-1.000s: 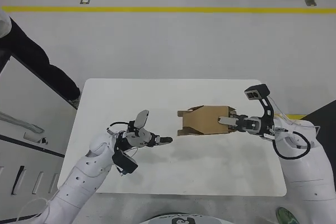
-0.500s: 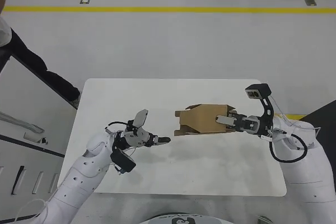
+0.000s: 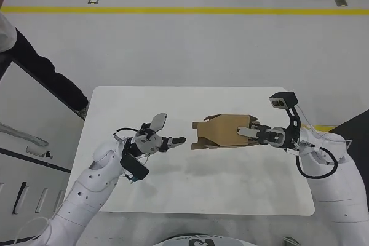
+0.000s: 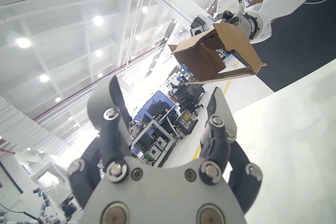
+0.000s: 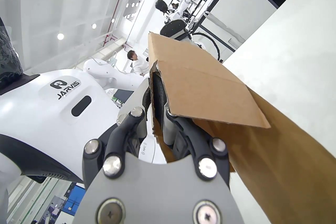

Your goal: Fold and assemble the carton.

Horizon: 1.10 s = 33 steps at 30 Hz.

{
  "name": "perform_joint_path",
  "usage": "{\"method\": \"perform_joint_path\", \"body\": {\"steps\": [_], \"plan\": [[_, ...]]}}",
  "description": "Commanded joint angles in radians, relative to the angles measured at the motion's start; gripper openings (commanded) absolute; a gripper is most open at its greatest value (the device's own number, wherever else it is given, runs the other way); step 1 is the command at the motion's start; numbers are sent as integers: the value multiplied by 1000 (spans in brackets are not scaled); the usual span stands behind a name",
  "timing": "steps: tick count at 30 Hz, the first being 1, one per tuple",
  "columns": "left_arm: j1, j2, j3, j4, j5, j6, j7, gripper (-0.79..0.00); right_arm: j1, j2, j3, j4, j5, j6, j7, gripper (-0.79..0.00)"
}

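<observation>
A brown carton [image 3: 224, 131] hangs over the middle of the white table [image 3: 172, 184], its flaps spread at the end facing the left arm. My right gripper [image 3: 245, 131] is shut on the carton's wall at the other end; in the right wrist view the cardboard [image 5: 204, 86] is pinched between the fingers [image 5: 172, 128]. My left gripper [image 3: 178, 141] stands open a short way from the carton's open end, nothing between its fingers. The left wrist view has the carton [image 4: 210, 57] floating ahead of the spread fingertips [image 4: 168, 93].
A grey cabinet [image 3: 24, 129] stands off the table's left side. The table has bare room along its near and far edges [image 3: 190, 101].
The left gripper has lifted and swung toward the carton's open end. The carton shifted slightly leftward earlier and now holds still in the right gripper.
</observation>
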Motion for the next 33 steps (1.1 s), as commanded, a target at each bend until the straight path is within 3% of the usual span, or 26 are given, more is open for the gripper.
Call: {"method": "perform_joint_path", "body": {"steps": [1, 4, 12, 14, 19, 23, 29, 33], "plan": [[0, 0, 0, 0, 0, 0, 0, -785, 0, 0, 0, 0, 0, 0, 0, -785], [6, -1, 2, -13, 6, -6, -61, -785, 0, 0, 0, 0, 0, 0, 0, -785], [6, -1, 2, -13, 6, -6, -61, -785, 0, 0, 0, 0, 0, 0, 0, -785], [4, 2, 0, -29, 36, -24, -107, -785, 0, 0, 0, 0, 0, 0, 0, -785], [-7, 22, -37, -101, 125, -237, -239, -785, 0, 0, 0, 0, 0, 0, 0, -785], [13, 38, -90, -188, 70, -433, -353, -785, 0, 0, 0, 0, 0, 0, 0, -785], [36, 47, -130, -229, -44, -594, -445, -785, 0, 0, 0, 0, 0, 0, 0, -785], [22, 49, -130, -243, -27, -612, -455, -785, 0, 0, 0, 0, 0, 0, 0, -785]]}}
